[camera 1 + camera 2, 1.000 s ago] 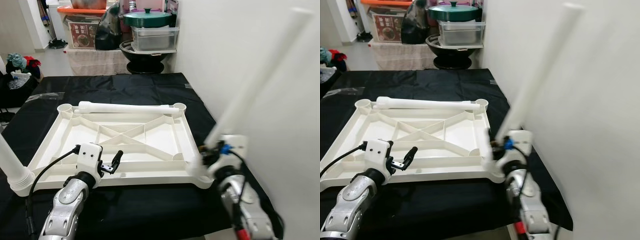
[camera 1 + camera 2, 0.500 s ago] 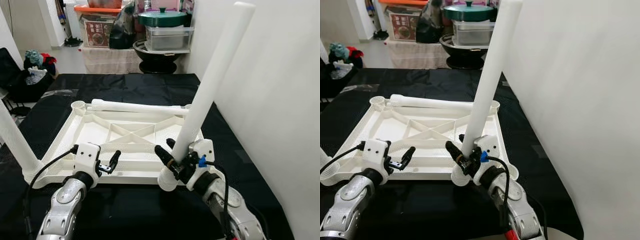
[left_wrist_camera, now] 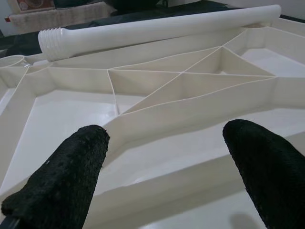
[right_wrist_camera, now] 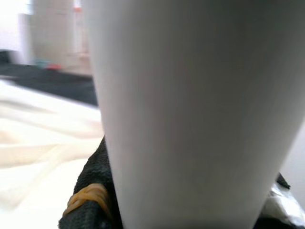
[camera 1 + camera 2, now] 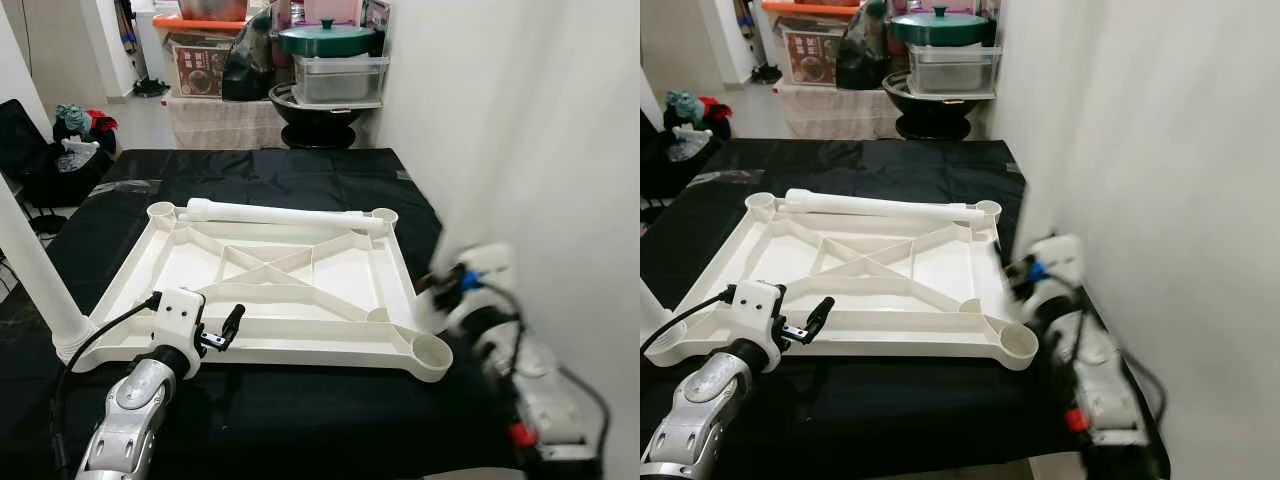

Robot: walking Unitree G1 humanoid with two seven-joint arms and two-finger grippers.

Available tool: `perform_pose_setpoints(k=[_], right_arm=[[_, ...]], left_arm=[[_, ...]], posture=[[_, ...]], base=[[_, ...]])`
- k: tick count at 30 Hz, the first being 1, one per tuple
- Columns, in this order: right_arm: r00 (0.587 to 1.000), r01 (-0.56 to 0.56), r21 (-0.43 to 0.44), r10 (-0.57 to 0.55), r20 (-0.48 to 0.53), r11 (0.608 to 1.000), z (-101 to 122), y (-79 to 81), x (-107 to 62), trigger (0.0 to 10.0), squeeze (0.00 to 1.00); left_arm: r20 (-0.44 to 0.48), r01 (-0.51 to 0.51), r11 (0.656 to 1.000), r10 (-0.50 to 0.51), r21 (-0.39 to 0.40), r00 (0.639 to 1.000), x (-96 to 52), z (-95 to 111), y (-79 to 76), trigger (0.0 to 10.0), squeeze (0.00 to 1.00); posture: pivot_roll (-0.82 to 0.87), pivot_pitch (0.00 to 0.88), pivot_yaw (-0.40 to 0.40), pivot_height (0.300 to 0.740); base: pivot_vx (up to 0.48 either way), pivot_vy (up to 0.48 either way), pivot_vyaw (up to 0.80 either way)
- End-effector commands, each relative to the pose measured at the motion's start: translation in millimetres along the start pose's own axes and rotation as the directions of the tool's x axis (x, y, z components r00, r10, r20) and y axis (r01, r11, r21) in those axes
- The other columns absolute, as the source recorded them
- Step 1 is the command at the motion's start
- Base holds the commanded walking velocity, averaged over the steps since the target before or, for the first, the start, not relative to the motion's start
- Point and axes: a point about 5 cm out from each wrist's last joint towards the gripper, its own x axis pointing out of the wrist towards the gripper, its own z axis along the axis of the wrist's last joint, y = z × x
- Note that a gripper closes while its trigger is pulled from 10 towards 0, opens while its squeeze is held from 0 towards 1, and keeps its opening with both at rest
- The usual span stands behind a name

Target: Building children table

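The white table top point(image 5: 270, 280) lies upside down on the black desk point(image 5: 300, 170), with its ribs facing up. One loose white leg point(image 5: 280, 212) lies across its far edge, between the two far corner sockets. Another leg point(image 5: 35, 270) stands upright in the near-left corner socket. The near-right socket point(image 5: 432, 350) is open. The left pincer point(image 5: 225, 330) hovers just over the near rim of the table top, its fingers point(image 3: 62, 176) apart and holding nothing. The right pincer point(image 5: 450, 285) is beside the right edge — blurred — and is clamped on a white leg point(image 4: 190, 109), which fills its wrist view.
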Motion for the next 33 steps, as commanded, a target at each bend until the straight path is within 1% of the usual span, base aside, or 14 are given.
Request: perform_pose_setpoints(k=[1,2,4,6,7,9,10,12,13,14,21,24,28,33], right_arm=[[0.999,0.034,-0.031,-0.034,0.015,0.999,-0.6,-3.8,-0.5,10.0,0.0],[0.997,0.074,-0.062,-0.072,0.029,0.995,-2.6,-4.3,-3.6,10.0,0.0],[0.997,0.074,-0.062,-0.072,0.029,0.995,-2.6,-4.3,-3.6,10.0,0.0],[0.997,0.071,-0.081,-0.068,0.033,0.994,-6.6,2.8,-5.6,10.0,0.0],[0.997,0.071,-0.081,-0.068,0.033,0.994,-6.6,2.8,-5.6,10.0,0.0],[0.998,0.052,-0.125,-0.047,0.044,0.991,-11.6,13.4,-7.4,10.0,0.0],[0.999,0.04,-0.133,-0.036,0.035,0.99,-16.6,19.7,-8.5,10.0,0.0],[1.0,0.026,-0.129,-0.025,0.016,0.991,-23.7,27.2,-10.1,10.0,0.0],[1.0,0.026,-0.129,-0.025,0.016,0.991,-23.7,27.2,-10.1,10.0,0.0],[1.0,0.019,-0.128,-0.018,0.007,0.992,-29.1,31.3,-10.9,10.0,0.0],[1.0,0.012,-0.134,-0.013,-0.011,0.991,-37.7,33.9,-13.9,10.0,0.0],[0.999,0.021,-0.145,-0.024,-0.024,0.989,-44.1,31.6,-16.5,10.0,0.0],[0.999,0.023,-0.15,-0.027,-0.024,0.988,-45.3,31.2,-16.9,10.0,0.0],[0.998,0.041,-0.153,-0.047,-0.038,0.987,-54.2,27.5,-17.2,10.0,0.0]], left_arm=[[0.004,0.009,1.0,-0.009,0.011,1.0,2.2,0.5,-0.3,10.0,0.0],[0.007,0.008,1.0,-0.008,0.011,1.0,3.1,1.1,0.0,10.0,0.0],[0.007,0.008,1.0,-0.008,0.011,1.0,3.1,1.1,0.0,10.0,0.0],[0.008,0.008,1.0,-0.008,0.011,1.0,3.4,1.1,0.1,10.0,0.0],[0.008,0.008,1.0,-0.008,0.011,1.0,3.4,1.1,0.1,10.0,0.0],[0.007,0.008,1.0,-0.008,0.013,1.0,3.5,0.9,0.9,10.0,0.0],[0.007,0.007,1.0,-0.007,0.015,1.0,3.7,0.7,1.7,10.0,0.0],[0.007,0.006,1.0,-0.006,0.017,1.0,4.0,0.7,2.7,10.0,0.0],[0.007,0.006,1.0,-0.006,0.017,1.0,4.0,0.7,2.7,10.0,0.0],[0.008,0.006,1.0,-0.006,0.019,1.0,4.5,0.7,3.4,10.0,0.0],[0.011,0.008,1.0,-0.008,0.022,1.0,5.2,0.9,4.0,10.0,0.0],[0.013,0.011,1.0,-0.011,0.022,1.0,5.6,0.5,2.6,10.0,0.0],[0.013,0.011,1.0,-0.011,0.022,1.0,5.6,0.2,2.3,10.0,0.0],[0.011,0.012,1.0,-0.012,0.023,1.0,4.5,-1.2,1.1,10.0,0.0]], posture=[[0.07,0.0,-0.037,0.74],[0.07,0.0,-0.038,0.74],[0.07,0.0,-0.038,0.74],[0.08,0.0,-0.039,0.74],[0.08,0.0,-0.039,0.74],[0.08,0.0,-0.04,0.74],[0.08,0.0,-0.04,0.74],[0.09,0.0,-0.039,0.74],[0.09,0.0,-0.039,0.74],[0.09,0.0,-0.038,0.74],[0.09,0.0,-0.037,0.74],[0.09,0.0,-0.037,0.74],[0.09,0.0,-0.037,0.74],[0.09,0.0,-0.044,0.74]], base=[[0.0,0.0,0.0],[0.0,0.0,0.0],[0.0,0.0,0.0],[0.0,0.0,0.0],[0.0,0.0,0.0],[0.0,0.0,0.0],[0.0,0.0,0.0],[0.0,0.0,0.0],[0.0,0.0,0.0],[0.0,0.0,0.0],[0.0,0.0,0.0],[0.0,0.0,0.0],[0.0,0.0,0.0],[0.0,0.0,0.0]])
